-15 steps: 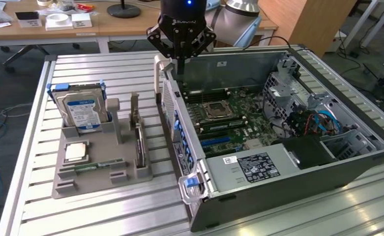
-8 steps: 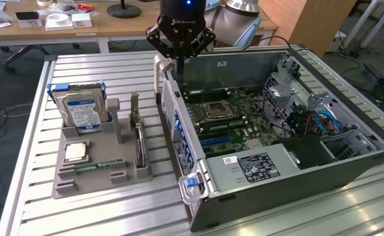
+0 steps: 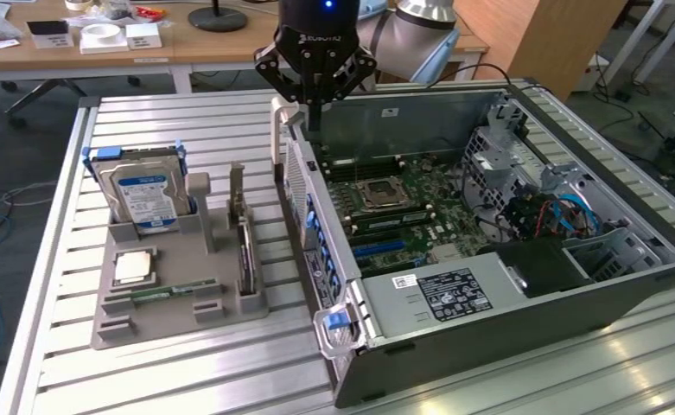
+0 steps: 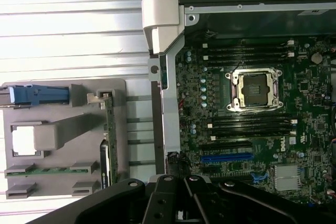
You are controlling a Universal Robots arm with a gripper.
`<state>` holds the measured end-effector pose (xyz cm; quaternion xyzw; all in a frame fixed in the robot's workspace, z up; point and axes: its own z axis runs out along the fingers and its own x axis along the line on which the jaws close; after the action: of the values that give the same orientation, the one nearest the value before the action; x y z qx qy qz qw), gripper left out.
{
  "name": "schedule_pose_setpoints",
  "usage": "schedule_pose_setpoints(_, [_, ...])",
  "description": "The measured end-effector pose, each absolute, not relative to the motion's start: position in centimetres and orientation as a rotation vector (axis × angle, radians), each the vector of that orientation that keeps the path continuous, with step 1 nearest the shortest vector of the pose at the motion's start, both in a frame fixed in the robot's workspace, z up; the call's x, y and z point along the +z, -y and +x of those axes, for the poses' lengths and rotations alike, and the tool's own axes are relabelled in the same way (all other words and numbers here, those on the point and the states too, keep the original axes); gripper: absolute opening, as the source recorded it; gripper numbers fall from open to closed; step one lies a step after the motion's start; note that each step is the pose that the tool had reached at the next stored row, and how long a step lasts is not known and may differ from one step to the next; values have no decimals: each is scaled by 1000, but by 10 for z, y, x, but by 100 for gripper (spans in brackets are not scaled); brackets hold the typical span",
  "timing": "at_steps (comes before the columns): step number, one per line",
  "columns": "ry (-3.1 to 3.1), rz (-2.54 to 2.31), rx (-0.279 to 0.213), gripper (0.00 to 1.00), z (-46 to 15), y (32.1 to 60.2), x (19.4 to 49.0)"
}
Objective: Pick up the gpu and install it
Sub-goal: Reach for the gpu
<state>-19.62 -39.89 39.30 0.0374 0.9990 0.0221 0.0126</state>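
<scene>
Well apart from the fingers of the gripper (image 3: 312, 117), lower down and on the other side of the case (image 3: 487, 324) wall from them, the gpu (image 3: 246, 251) stands on its long edge in a slot of the grey holder (image 3: 116, 333), with nothing touching it. It is a thin, flat, dark card, about as long as the drive (image 3: 147, 194) that stands upright farther from the fingers on the same holder. In the wrist view the gpu (image 4: 108, 129) shows edge-on as a narrow strip, green along one stretch and dark along the rest, with a pale metal piece at the end nearer the drive. The fingers themselves are pressed together with nothing between them, pointing down over the case corner that faces the holder, clear of the board (image 4: 252, 129) inside.
</scene>
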Motion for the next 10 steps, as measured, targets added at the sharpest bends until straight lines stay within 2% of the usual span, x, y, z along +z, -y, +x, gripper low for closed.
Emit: schedule_pose_setpoints(10, [-3114, 117, 69, 11, -198, 399, 393])
